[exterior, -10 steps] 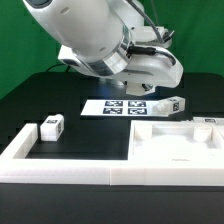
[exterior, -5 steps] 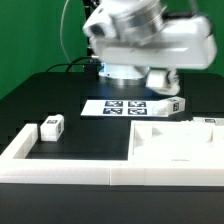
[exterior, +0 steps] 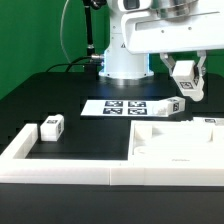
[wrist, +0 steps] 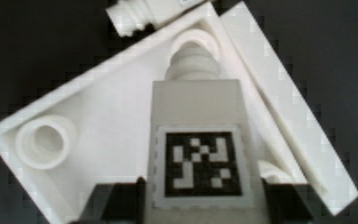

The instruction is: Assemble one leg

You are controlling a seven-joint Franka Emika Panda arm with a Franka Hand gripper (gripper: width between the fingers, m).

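My gripper (exterior: 186, 82) hangs above the exterior view's right side, over the large flat white panel (exterior: 175, 142). It is shut on a leg (exterior: 185, 71), a white block held at a slant between the fingers. In the wrist view the gripper (wrist: 197, 203) clamps this leg (wrist: 201, 120), tag facing the camera and threaded tip pointing away. The panel (wrist: 105, 100) lies below it, with a round corner hole (wrist: 46, 146). A second leg (exterior: 52, 125) lies at the exterior view's left. A third leg (exterior: 176, 105) lies beside the marker board and another, behind the panel, shows in the wrist view (wrist: 140, 12).
The marker board (exterior: 125, 107) lies flat in the middle of the black table. A white raised L-shaped border (exterior: 60, 168) runs along the front and the exterior view's left. The robot base (exterior: 125, 60) stands at the back.
The arm has swung from the exterior view's left and centre to its right. The wrist has turned so the gripper now points down above the panel with the leg in it.
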